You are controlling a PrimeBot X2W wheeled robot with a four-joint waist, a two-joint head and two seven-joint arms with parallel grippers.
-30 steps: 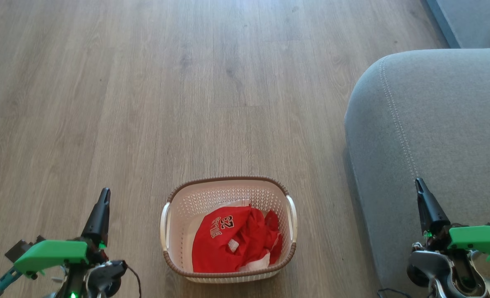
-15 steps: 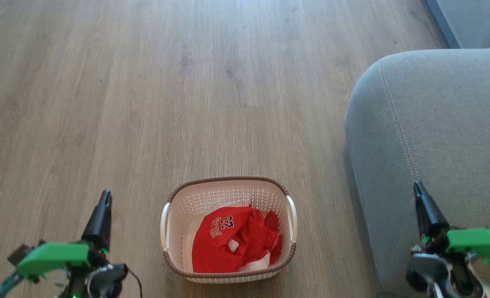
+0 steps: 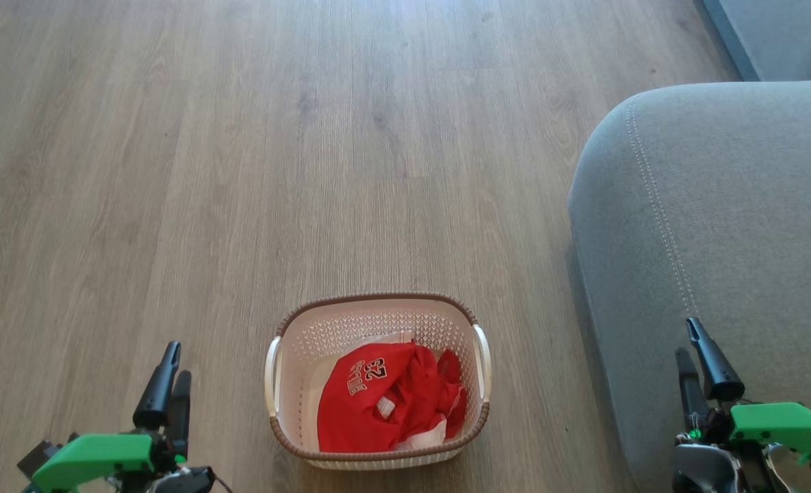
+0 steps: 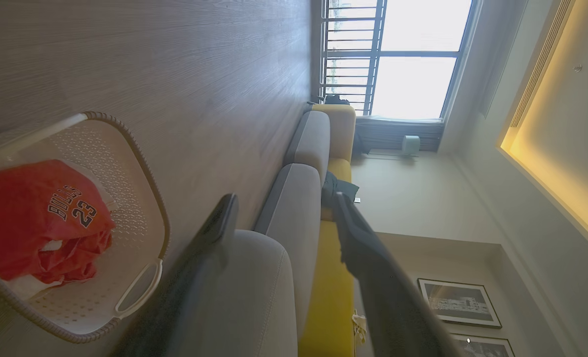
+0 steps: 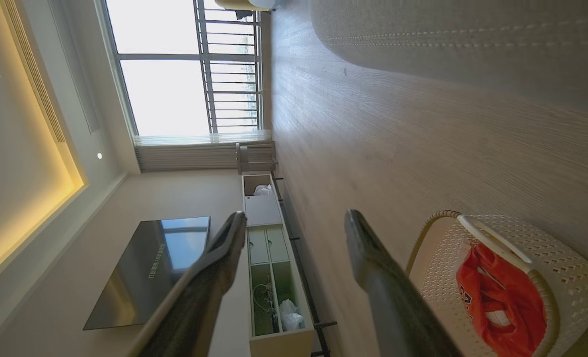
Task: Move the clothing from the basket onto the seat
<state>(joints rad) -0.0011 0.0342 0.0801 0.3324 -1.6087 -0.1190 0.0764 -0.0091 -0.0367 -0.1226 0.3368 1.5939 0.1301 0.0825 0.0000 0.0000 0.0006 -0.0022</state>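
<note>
The basket (image 3: 478, 356), cream with a brown braided rim, stands on the wood floor at the bottom centre. The clothing (image 3: 378, 404) lies crumpled inside it, red with white trim, the "23" jersey on top. To the right lies the seat (image 3: 720, 205), a big grey cushion with a pale seam. My left gripper (image 3: 178, 363) is open over the floor, left of the basket. My right gripper (image 3: 686, 337) is open above the seat's near edge. The left wrist view shows the basket (image 4: 150, 173), clothing (image 4: 35, 213) and empty left gripper (image 4: 284, 198); the right wrist view shows the basket (image 5: 566, 267), clothing (image 5: 497, 292) and empty right gripper (image 5: 296, 215).
Bare wood floor (image 3: 275, 137) stretches ahead and to the left. A second grey cushion (image 3: 775, 34) sits at the far right. The couch's yellow back (image 4: 328, 277) runs behind the cushions. A low white cabinet (image 5: 274, 277) and a wall television (image 5: 150, 267) stand across the room.
Both grippers went from shut to open, their fingers now spread apart. Both have also dropped a little lower in the head view. The basket and the clothing have not moved.
</note>
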